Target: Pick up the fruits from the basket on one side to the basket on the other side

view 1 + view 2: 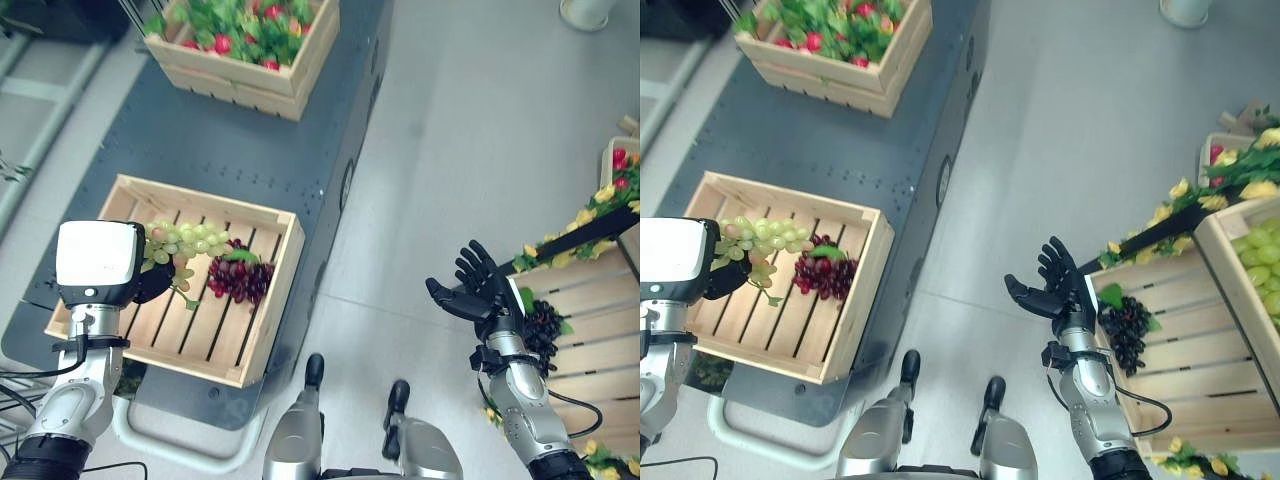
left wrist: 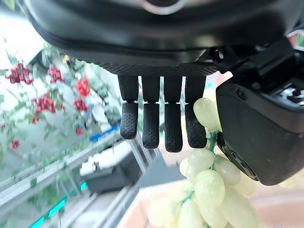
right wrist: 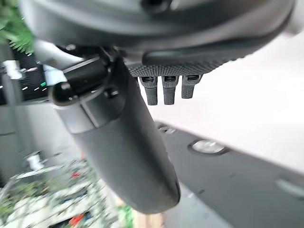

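My left hand (image 1: 152, 283) pinches a bunch of green grapes (image 1: 190, 240) between its thumb and fingers (image 2: 161, 128). It holds the bunch over the far left part of a wooden slatted crate (image 1: 272, 305). A bunch of dark red grapes (image 1: 238, 275) with a green leaf lies inside that crate, just right of the green bunch. My right hand (image 1: 1055, 290) hovers open over the floor with nothing in it, its fingers spread, just left of a second wooden crate (image 1: 1180, 350). A bunch of black grapes (image 1: 1127, 330) lies in that crate.
The left crate stands on a dark grey cart (image 1: 250, 150). A further crate (image 1: 245, 40) of red fruit and leaves stands at the cart's far end. On the right, more green grapes (image 1: 1260, 260) lie in a raised crate, with yellow flowers (image 1: 1185, 190) along the edges.
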